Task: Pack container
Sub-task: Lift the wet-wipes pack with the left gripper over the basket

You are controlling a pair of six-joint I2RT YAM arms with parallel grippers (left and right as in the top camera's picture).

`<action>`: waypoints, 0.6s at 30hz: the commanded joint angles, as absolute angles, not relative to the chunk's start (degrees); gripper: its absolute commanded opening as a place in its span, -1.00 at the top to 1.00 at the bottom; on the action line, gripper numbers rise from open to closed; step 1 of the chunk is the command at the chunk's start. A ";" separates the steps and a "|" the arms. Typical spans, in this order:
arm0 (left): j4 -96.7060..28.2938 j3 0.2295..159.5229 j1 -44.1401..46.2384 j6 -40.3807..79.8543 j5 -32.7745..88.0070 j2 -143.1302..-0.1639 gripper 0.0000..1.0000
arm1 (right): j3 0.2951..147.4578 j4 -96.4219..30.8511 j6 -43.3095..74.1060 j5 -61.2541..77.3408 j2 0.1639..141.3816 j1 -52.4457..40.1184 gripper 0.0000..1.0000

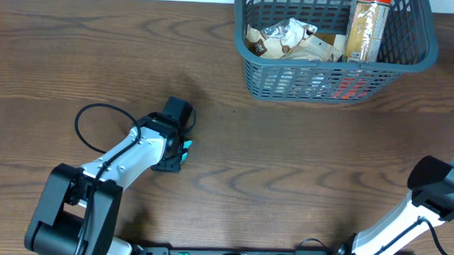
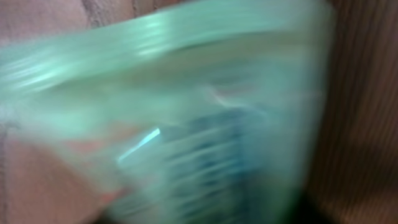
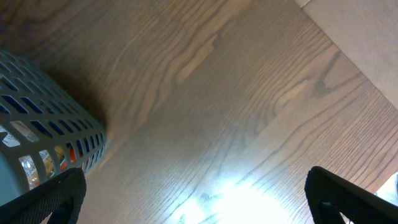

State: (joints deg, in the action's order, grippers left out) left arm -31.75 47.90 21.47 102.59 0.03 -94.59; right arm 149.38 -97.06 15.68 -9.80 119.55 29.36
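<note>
Overhead, the wooden tabletop [image 1: 101, 47] carries the container [image 1: 327, 82], a dark grey-blue slotted basket standing at the far edge, right of the middle. Inside it lie crumpled silver-and-brown wrappers [image 1: 291, 35], with a tall orange-and-tan packet [image 1: 364, 26] against its right side. The left arm [image 1: 127, 158] reaches from the near left corner, and the left gripper [image 1: 177, 145] points down at a green packet on the wood, well apart from the basket. Its wrist view is filled by a blurred green packet [image 2: 186, 124]; whether the jaws pinch it cannot be told. The right gripper [image 3: 196, 183] stands spread, its dark fingers [image 3: 43, 199] wide apart above the wood just beside a basket corner.
</note>
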 commanded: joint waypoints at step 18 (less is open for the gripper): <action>-44.62 82.70 21.69 48.29 3.36 -91.35 0.89 | 149.14 -97.17 15.16 -9.82 120.03 29.65 -0.99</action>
State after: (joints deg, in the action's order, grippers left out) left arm -41.80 72.97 21.45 61.06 3.01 -94.15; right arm 149.38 -97.06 15.68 -9.82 119.55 29.36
